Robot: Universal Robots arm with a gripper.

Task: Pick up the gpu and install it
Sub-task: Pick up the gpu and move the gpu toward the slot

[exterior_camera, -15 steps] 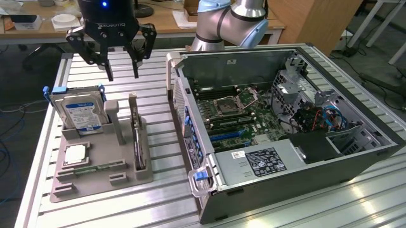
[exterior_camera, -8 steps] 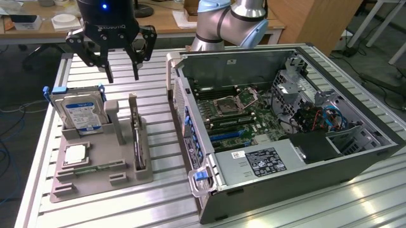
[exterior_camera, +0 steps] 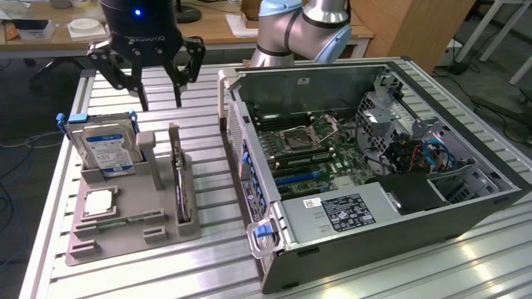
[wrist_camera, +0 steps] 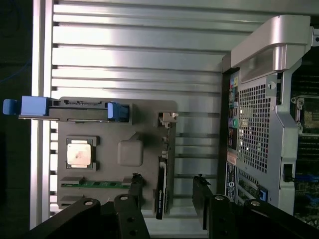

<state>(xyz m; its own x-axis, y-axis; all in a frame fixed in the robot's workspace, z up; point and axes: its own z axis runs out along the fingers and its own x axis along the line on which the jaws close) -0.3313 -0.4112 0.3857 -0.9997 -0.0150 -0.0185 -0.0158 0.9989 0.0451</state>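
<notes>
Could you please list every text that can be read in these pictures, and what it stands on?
"ROBOTIQ" on the gripper.
Hard drive label: too blurred to read.
White label in the case: too small to read.
On the gpu: no readable text.

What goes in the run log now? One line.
gripper: open, empty, above tray | gpu: upright in tray slot | install: not done

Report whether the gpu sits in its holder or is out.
In: the gpu stands on edge in the grey holder's slot, the open gripper apart from it.
</notes>
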